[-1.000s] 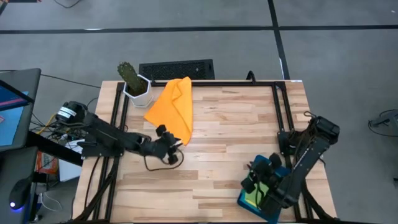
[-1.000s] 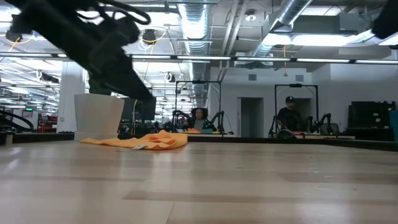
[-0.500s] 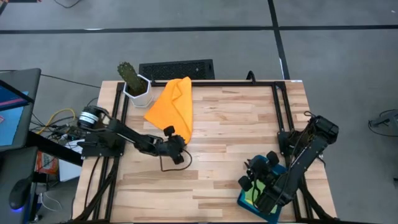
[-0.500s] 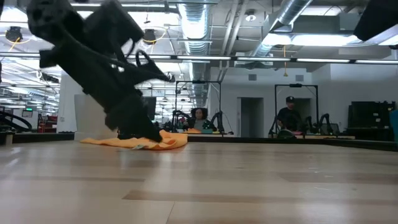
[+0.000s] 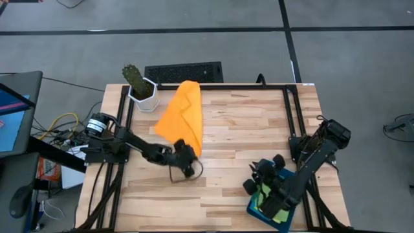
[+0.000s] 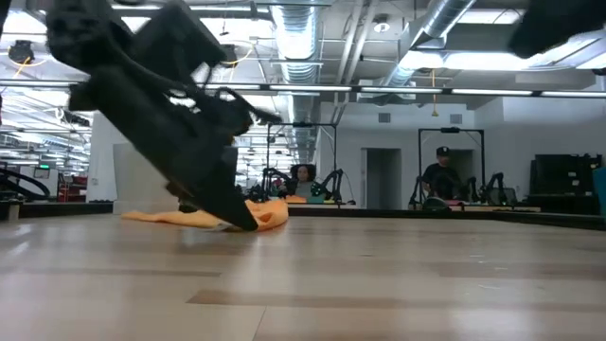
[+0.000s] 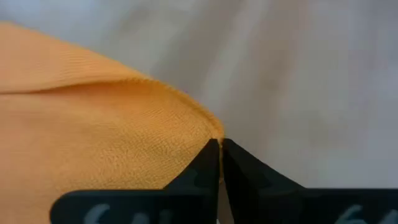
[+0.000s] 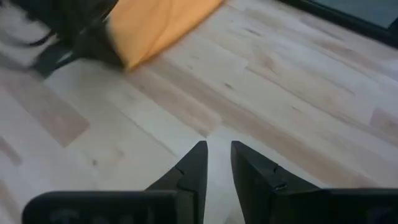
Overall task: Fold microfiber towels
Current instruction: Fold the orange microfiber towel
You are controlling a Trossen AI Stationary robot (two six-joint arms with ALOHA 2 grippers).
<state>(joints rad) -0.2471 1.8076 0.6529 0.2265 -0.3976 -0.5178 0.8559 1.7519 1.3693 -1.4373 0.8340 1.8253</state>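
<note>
- Your pale wooden plank counter (image 5: 246,129) fills the overhead view inside a black metal frame, with one dark arm reaching in from each side.
- Your crumpled orange microfiber towel (image 5: 180,116) lies on the far left part of the counter, just beside a white pot holding a green cactus (image 5: 140,85) at the far left corner.
- Your left gripper (image 5: 187,159) sits low at the orange towel's near corner, its fingers (image 7: 205,163) pressed together and pinching the cloth's edge.
- Your right gripper (image 5: 253,184) waits above the near right part of the counter, well apart from the orange towel, its fingers (image 8: 189,169) slightly apart and holding nothing.
- A dark teal rectangular tray (image 5: 253,208) sits at the near right edge under the right arm, with a patch of green cloth (image 5: 263,198) showing in it.
</note>
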